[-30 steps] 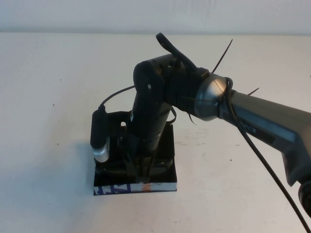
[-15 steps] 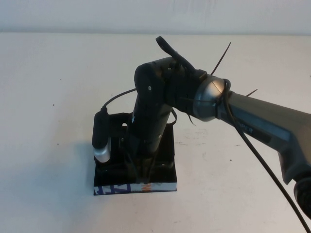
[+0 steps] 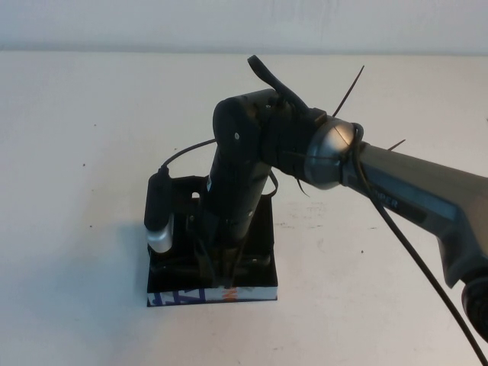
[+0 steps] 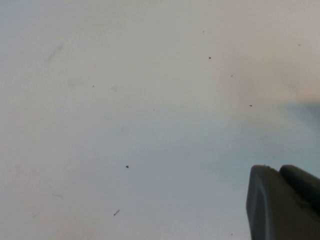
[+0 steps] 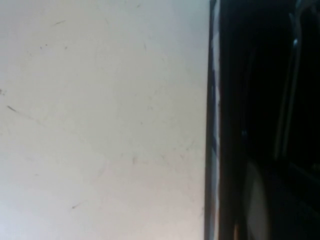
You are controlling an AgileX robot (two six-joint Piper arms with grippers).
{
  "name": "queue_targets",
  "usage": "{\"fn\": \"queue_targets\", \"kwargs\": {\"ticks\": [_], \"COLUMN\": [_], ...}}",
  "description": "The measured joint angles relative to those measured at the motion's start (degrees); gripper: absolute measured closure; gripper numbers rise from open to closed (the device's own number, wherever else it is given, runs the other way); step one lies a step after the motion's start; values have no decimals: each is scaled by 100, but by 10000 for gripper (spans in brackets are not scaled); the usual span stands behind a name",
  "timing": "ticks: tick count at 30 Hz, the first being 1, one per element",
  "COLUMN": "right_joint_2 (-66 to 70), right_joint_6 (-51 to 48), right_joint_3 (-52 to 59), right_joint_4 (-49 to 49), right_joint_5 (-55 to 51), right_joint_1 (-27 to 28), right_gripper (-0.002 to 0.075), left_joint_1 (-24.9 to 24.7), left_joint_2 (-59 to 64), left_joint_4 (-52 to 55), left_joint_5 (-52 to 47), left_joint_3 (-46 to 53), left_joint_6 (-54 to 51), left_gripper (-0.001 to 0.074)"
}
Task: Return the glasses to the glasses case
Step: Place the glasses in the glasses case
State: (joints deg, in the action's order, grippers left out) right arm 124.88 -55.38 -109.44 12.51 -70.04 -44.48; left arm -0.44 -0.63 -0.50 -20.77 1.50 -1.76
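Black glasses case [image 3: 263, 252] — blue-orange print.

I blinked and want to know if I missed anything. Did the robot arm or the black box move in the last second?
Hardly anything. The right arm shifted a touch, its wrist sitting very slightly lower; the right gripper stays down inside the glasses case, shut. The case has not moved on the table. The glasses cannot be made out. The left gripper is parked away over bare table.

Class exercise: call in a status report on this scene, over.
Right end effector shut, down inside the glasses case. Left end effector parked over bare table. Glasses hidden under the arm. Nothing in the way.
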Motion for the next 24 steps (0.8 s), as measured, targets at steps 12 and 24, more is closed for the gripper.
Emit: {"fn": "queue_targets", "kwargs": {"ticks": [12,24], "right_joint_2": [99,108], "right_joint_6": [0,0], "right_joint_3": [34,45], "right_joint_4": [37,78], "right_joint_5": [0,0], "right_joint_1": [74,84], "right_gripper": [721,718], "left_joint_1": [0,0], "left_joint_2": [0,0], "left_joint_4": [0,0], "left_joint_5": [0,0], "left_joint_3": [0,0], "left_joint_6": [0,0], "left_gripper": [736,736]}}
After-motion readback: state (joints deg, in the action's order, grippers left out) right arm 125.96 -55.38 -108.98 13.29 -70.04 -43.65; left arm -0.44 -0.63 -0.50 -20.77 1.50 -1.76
